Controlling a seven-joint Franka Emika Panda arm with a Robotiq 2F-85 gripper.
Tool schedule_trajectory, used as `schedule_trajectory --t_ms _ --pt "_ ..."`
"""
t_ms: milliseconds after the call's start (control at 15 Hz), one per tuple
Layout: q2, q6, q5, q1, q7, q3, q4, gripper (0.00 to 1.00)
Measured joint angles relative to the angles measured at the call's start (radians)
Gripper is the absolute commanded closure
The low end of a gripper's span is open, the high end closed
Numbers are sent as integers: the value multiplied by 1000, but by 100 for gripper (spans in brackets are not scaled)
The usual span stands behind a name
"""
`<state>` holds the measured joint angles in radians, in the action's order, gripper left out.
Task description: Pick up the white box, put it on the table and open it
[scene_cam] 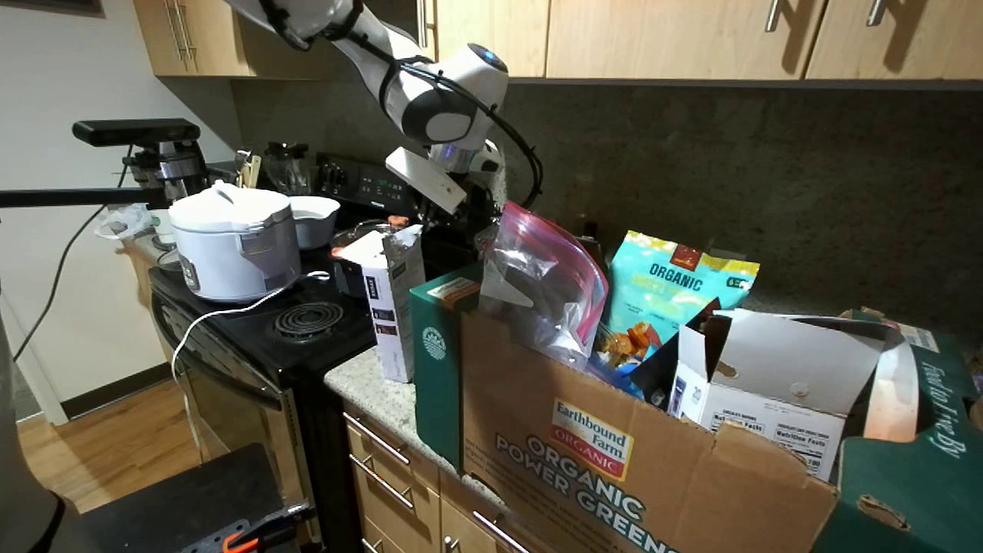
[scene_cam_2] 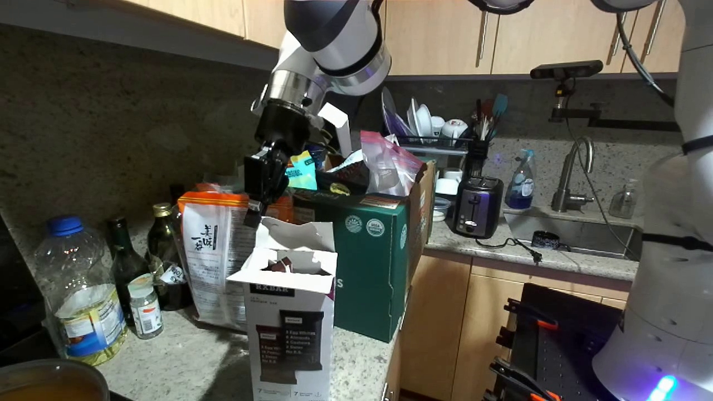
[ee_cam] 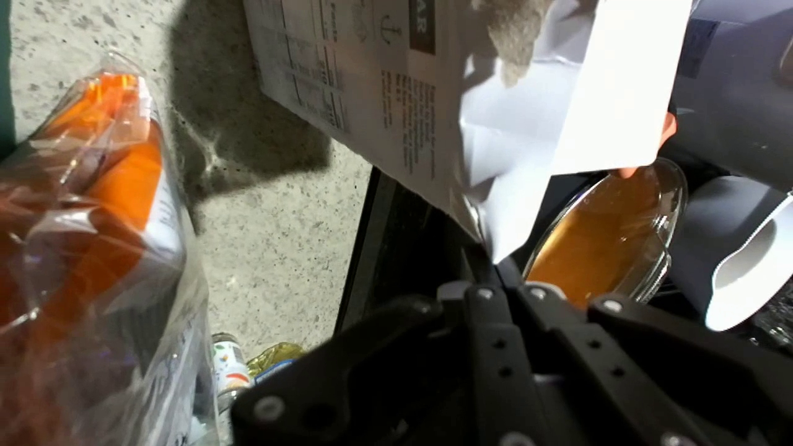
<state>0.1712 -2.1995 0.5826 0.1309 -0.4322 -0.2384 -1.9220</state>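
Note:
The white box [scene_cam_2: 289, 334] stands upright on the speckled countertop [scene_cam_2: 161, 367] with its top open, flaps spread and wrapped bars inside. It also shows in an exterior view [scene_cam: 395, 322], beside the stove and the big cardboard box. In the wrist view the white box [ee_cam: 372, 93] has a crumpled flap that narrows to a corner at my fingertips. My gripper [ee_cam: 494, 272] is closed there, and the flap's corner appears pinched between the tips. In an exterior view my gripper [scene_cam_2: 254, 214] meets the box's back flap at its upper left corner.
A large cardboard box [scene_cam: 576, 453] filled with packages stands beside the white box. An orange-and-white bag [scene_cam_2: 217, 267] and an oil bottle [scene_cam_2: 94, 328] stand near the wall. A black stove [scene_cam: 253, 338] bears a white cooker [scene_cam: 234, 246] and a glass dish [ee_cam: 595, 241].

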Motion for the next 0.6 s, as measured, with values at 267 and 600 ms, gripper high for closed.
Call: schedule_trajectory --t_ms 267,600 --pt "0 1 22 -5 -21 0 -4 99" --pt "0 1 37 -6 -37 0 -6 71"
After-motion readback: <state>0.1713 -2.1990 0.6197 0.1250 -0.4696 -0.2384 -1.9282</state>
